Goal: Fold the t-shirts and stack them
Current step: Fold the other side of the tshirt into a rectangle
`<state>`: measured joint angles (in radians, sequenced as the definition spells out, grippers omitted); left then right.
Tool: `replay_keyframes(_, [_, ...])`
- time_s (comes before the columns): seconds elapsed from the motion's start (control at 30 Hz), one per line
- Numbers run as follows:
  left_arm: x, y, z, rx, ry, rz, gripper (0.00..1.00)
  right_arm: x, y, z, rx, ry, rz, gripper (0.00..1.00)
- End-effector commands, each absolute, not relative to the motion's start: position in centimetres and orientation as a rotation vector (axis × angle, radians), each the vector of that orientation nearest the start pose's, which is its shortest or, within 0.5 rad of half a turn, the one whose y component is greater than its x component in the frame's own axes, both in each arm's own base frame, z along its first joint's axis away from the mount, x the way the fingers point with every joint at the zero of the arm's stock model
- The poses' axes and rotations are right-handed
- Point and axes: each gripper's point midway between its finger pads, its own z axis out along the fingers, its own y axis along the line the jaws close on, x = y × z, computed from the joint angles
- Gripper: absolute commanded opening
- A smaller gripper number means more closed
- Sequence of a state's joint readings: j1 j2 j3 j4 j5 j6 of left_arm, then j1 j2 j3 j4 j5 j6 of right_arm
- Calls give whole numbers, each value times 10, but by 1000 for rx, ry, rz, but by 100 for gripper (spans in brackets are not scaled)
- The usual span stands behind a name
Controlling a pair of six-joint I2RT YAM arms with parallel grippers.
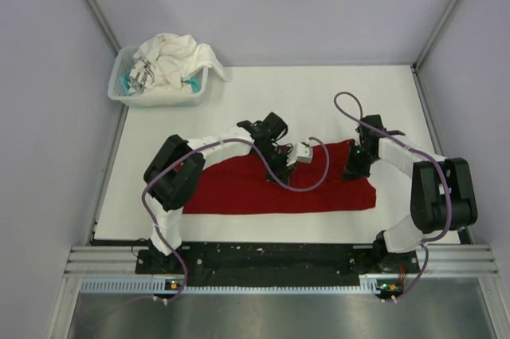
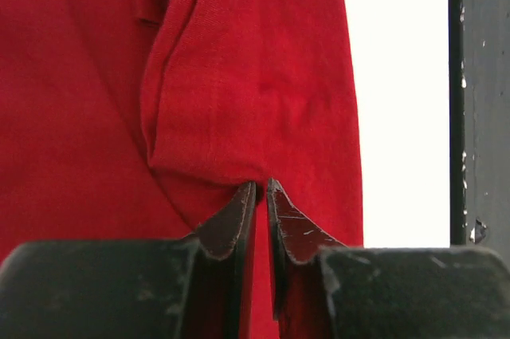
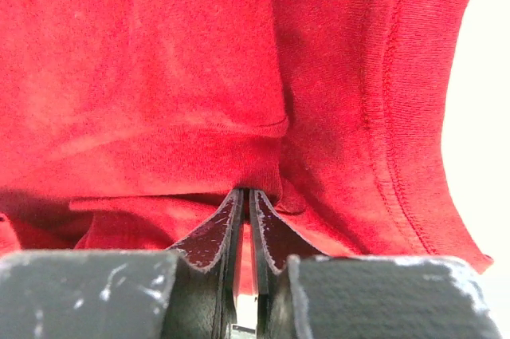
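The red t-shirt [image 1: 239, 191] lies flat on the surface [image 1: 319, 92], toward 6 o'clock. The left hand [image 2: 261, 187] pinches a fold near its middle, and the right hand [image 3: 245, 193] pinches the hem toward 3 o'clock. A fold looks begun; next, both should lift evenly toward 6 o'clock. At 10 o'clock, the basket [image 1: 127, 88] holds the white t-shirt [image 1: 179, 56].

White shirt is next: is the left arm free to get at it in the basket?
Probably not yet: left gripper is shut on the red t-shirt; the way to the basket looks open.
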<state>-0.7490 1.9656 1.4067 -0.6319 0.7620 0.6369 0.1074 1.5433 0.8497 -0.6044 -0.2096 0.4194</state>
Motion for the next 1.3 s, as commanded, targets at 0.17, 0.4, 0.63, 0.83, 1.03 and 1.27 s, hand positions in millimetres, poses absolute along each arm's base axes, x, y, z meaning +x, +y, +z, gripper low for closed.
replay_keyframes(0.17, [215, -331, 54, 2051, 1710, -894, 55, 266, 74, 36, 390, 2836, 368, 19])
replay_keyframes(0.4, [214, -343, 107, 1952, 1633, -972, 56, 277, 100, 86, 182, 2688, 463, 31])
replay_keyframes(0.63, [266, -382, 111, 1640, 1850, -943, 59, 288, 144, 94, 165, 2620, 719, 31])
replay_keyframes(0.83, [267, -402, 86, 1583, 2008, -1082, 56, 294, 157, 60, 203, 2713, 797, 5])
replay_keyframes(1.03, [258, -399, 77, 1620, 1982, -1101, 55, 267, 134, 25, 312, 2806, 649, 0])
replay_keyframes(1.27, [216, -403, 73, 1820, 1859, -1135, 30, 265, 121, 16, 380, 2811, 601, 0])
